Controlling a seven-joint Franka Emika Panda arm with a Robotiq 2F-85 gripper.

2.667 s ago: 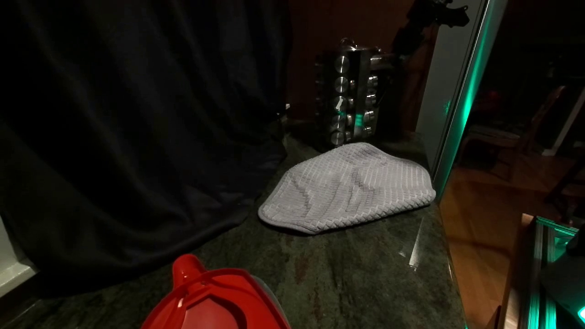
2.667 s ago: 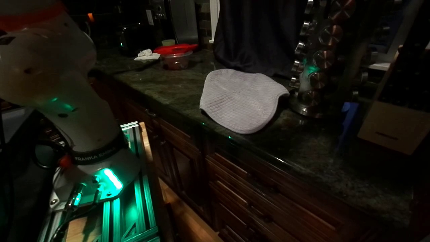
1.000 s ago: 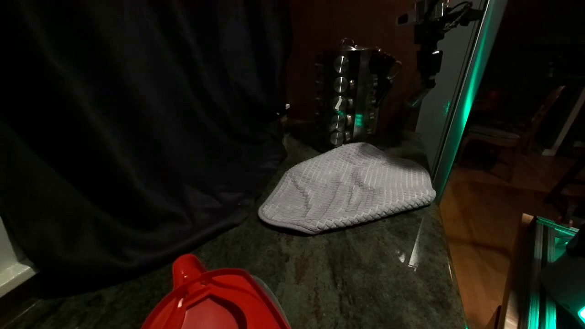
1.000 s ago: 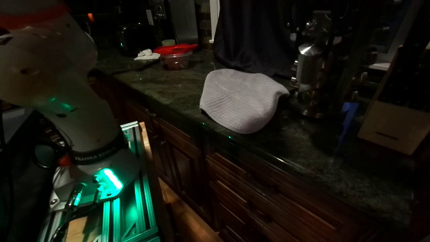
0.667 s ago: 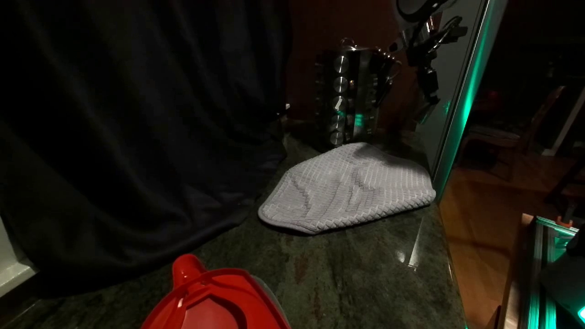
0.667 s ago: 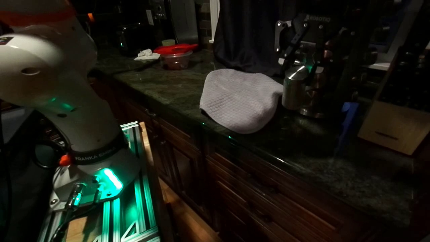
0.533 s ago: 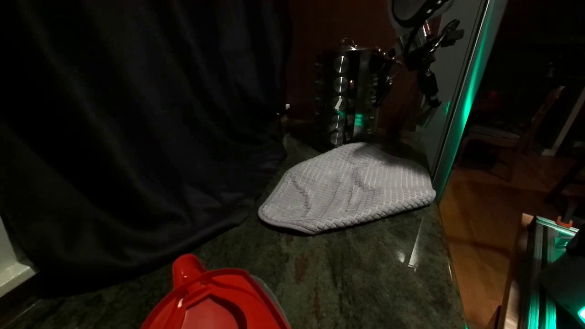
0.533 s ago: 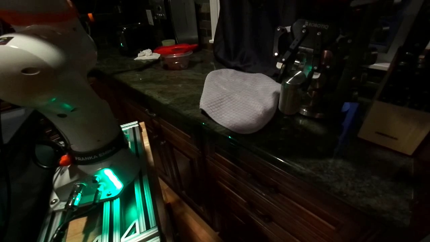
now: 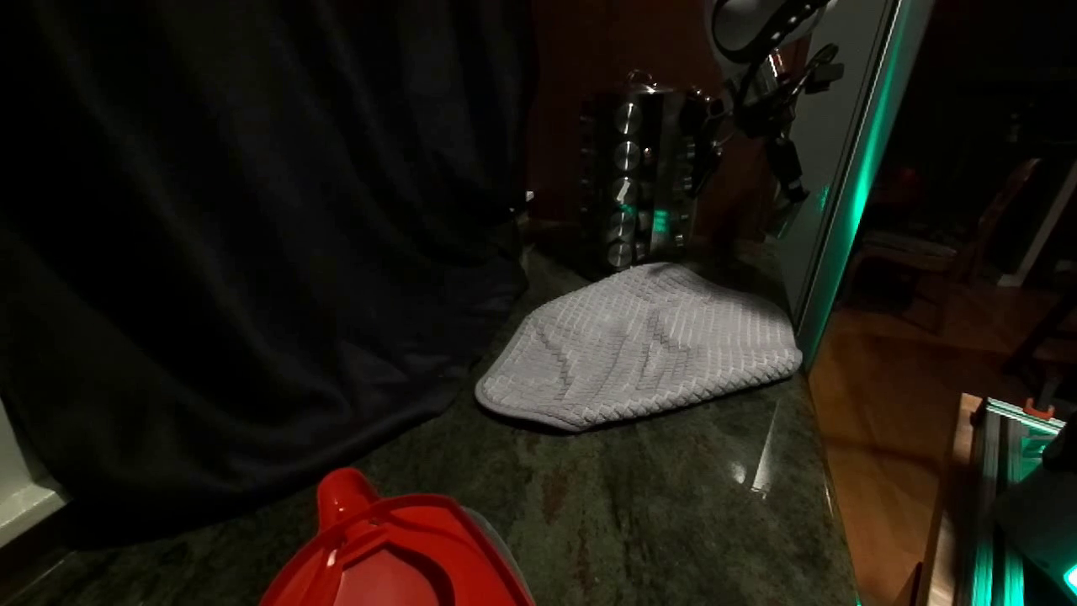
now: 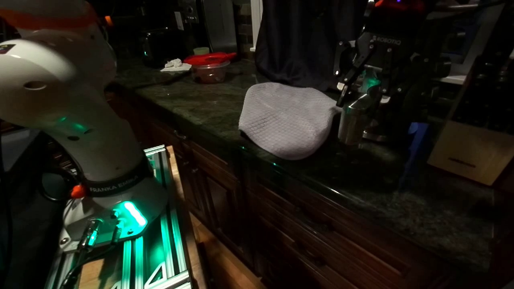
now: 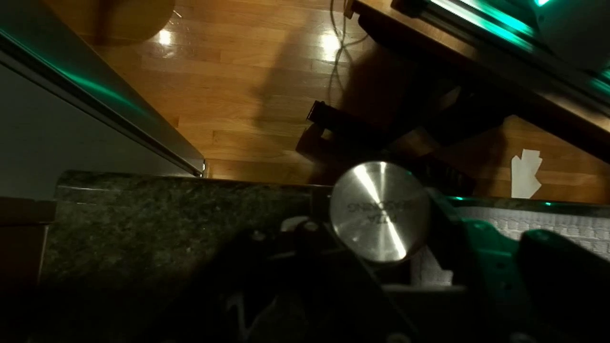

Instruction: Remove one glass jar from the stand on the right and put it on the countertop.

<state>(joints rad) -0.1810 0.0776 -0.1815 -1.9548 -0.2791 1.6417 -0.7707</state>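
Near the rack (image 9: 667,181) and cloth (image 10: 289,120), pinched a jar (image 10: 351,127) between the jaws; it was not touching the counter (image 9: 639,505). Risked dropping it if released too high, or toppling it if lowered half onto the cloth.

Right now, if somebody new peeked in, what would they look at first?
Probably the bright green light glowing on the robot's base. Next might come the pale cloth on the dark countertop, and the red lid at the bottom of an exterior view. In the wrist view, the shiny jar near the middle stands out, gripped by the hand.
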